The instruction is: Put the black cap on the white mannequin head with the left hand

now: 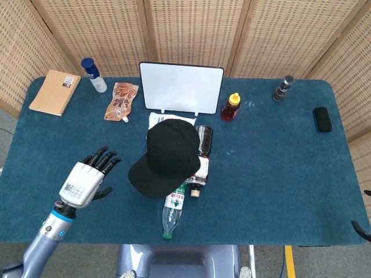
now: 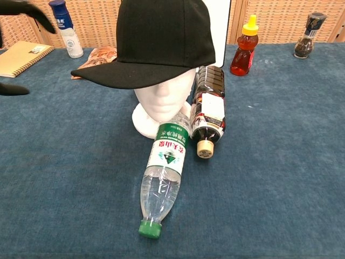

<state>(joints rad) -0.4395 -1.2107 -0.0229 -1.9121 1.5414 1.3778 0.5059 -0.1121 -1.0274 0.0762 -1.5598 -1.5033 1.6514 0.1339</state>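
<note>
With the cap sitting on the mannequin head, the left hand is hovering empty, fingers apart, well left of it, suggesting only parking the arm remains.

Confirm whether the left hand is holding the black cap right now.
No. The left hand is open and apart from the black cap, which sits on the white mannequin head.

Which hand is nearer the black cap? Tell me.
Left. The left hand is open, off to the side of the black cap, apart from its brim. The right hand is only partly in view, at the right edge, farther from the cap.
</note>
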